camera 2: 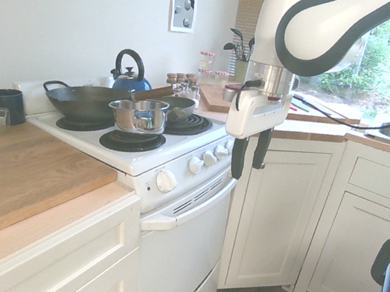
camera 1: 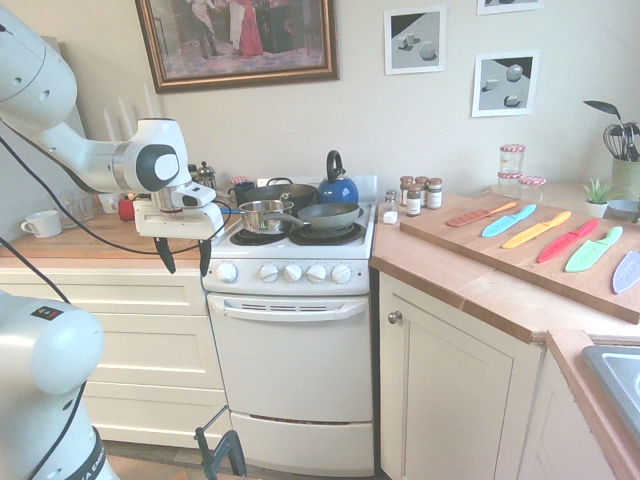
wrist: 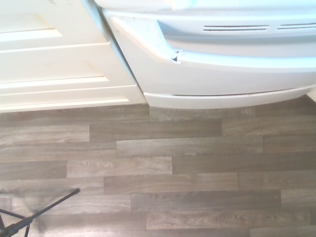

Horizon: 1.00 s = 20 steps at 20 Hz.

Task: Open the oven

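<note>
Oven (camera 1: pixel 292 370): small white freestanding cooker between cream cabinets. Door shut, bar handle (camera 1: pixel 287 308) across its top, five white knobs (camera 1: pixel 285 272) above, bottom drawer (camera 1: pixel 300 443) closed. Pans on burners.

arm: reaching in level, wrist bent down | pincer (camera 1: pixel 182 257): pointing down, fingers (camera 2: pixel 238 159) apart, empty

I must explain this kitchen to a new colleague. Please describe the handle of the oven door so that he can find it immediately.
Find the white oven between the cream cabinets, with pots on its black burners. Below its row of five white knobs runs the door handle, a wide white horizontal bar across the top of the door. The neighbouring corner cabinet has only a small round knob.
</note>
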{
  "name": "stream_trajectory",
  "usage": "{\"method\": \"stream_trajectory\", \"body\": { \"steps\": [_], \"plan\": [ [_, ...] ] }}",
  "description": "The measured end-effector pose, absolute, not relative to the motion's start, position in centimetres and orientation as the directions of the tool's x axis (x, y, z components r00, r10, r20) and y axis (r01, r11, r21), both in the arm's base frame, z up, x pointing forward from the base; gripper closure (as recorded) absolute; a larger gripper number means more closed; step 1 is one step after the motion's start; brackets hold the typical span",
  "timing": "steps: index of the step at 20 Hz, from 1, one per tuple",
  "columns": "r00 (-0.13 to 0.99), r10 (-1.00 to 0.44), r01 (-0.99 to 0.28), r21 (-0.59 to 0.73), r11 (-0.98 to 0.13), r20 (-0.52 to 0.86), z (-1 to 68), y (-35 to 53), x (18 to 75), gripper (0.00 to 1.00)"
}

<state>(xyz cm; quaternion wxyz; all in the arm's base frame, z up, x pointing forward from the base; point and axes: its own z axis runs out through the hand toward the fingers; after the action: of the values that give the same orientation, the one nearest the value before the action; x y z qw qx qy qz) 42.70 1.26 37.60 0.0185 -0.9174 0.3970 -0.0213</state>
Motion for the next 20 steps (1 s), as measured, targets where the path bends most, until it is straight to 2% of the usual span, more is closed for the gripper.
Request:
{"method": "stream_trajectory", "body": {
  "steps": [5,12,15,20],
  "plan": [
    [0.669,-0.743,-0.742,-0.051,-0.669,0.018,35.2,0.9,42.9,0.0],
    [0.623,-0.772,-0.768,-0.092,-0.634,0.127,25.3,-1.5,46.3,0.0],
    [0.607,-0.775,-0.766,-0.133,-0.63,0.177,23.0,-3.6,48.3,0.0],
    [0.607,-0.774,-0.762,-0.142,-0.631,0.182,20.1,-5.0,51.7,0.0]
  ]
}}
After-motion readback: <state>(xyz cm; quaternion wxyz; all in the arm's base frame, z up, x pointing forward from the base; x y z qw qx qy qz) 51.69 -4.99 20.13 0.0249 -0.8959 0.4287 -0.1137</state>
